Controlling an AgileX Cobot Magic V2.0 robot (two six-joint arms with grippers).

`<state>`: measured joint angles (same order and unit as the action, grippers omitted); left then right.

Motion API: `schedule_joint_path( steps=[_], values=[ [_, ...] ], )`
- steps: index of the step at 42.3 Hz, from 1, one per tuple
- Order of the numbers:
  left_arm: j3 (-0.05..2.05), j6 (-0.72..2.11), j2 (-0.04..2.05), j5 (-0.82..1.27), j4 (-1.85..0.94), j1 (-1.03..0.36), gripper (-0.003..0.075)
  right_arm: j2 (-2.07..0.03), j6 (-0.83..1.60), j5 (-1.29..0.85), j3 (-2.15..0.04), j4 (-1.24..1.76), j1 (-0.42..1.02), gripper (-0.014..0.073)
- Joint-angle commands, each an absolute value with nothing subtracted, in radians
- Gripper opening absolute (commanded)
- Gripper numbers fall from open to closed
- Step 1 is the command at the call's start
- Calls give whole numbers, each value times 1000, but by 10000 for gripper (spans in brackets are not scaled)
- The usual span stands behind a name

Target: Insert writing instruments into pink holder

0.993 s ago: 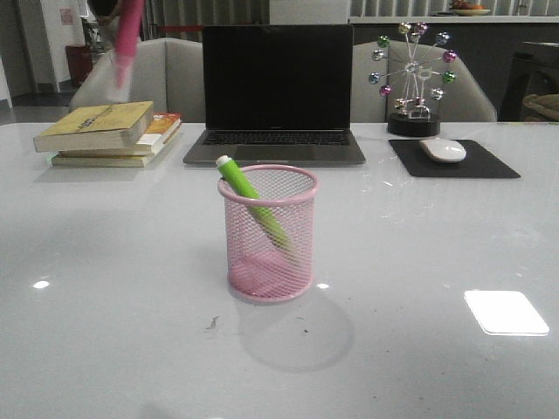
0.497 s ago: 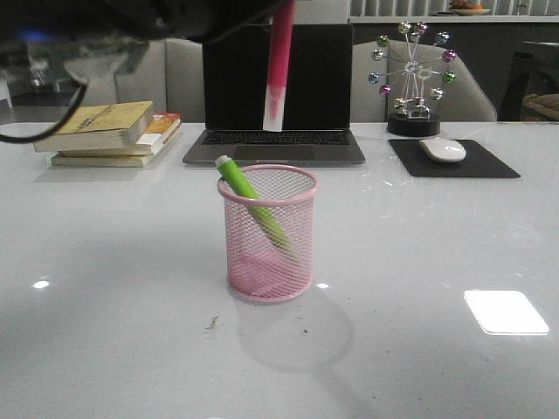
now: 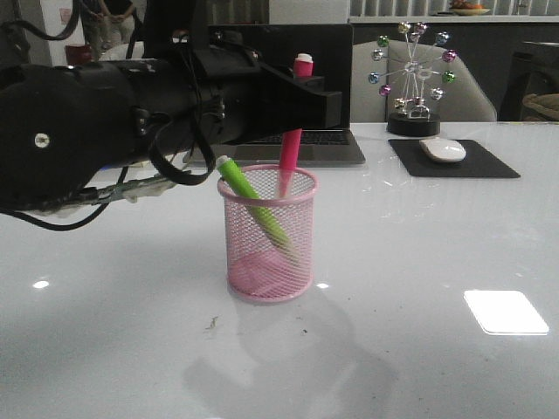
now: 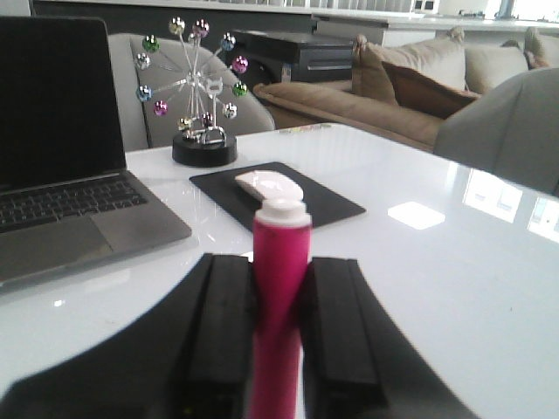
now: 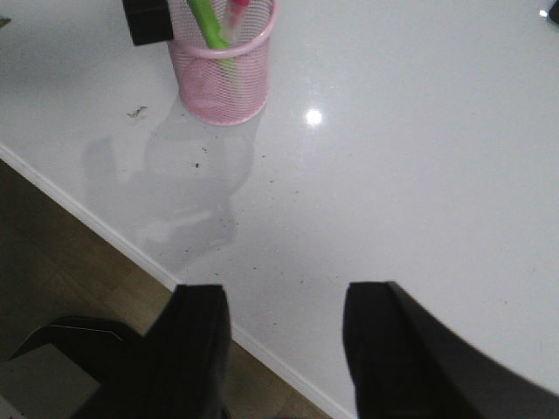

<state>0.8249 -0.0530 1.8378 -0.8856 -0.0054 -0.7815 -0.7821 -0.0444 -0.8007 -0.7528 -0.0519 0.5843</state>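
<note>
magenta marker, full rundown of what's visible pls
The magenta marker is a thick pink barrel with a pale cap on top, seemingly plastic. It stands near upright, clamped mid-barrel in the left hand, lower end dipped inside the pink mesh holder beside the leaning green marker. Whether its tip reaches the base is unclear.

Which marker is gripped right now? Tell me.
The magenta marker, upright between the left gripper fingers, lower end inside the pink holder. The lime green marker leans free inside it.
</note>
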Motion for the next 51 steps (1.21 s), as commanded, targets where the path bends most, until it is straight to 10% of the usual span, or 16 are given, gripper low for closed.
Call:
schedule_joint_path(
  steps=[1,10,20,37,51],
  values=[
    [848,-57,1789,-907,-6,-789,242,-775,-36,-747,-779,-61,585,428],
    [848,-57,1789,-893,-6,-789,417,-775,-36,-747,-779,-61,585,428],
    [850,-23,1702,-812,0,-789,438,-775,-36,-747,-779,-61,585,428],
    [951,111,1229,278,9,-787,438,-775,-36,-747,-779,-61,585,428],
    [973,46,937,704,70,-787,438,-775,-36,-747,-779,-61,585,428]
  ],
)
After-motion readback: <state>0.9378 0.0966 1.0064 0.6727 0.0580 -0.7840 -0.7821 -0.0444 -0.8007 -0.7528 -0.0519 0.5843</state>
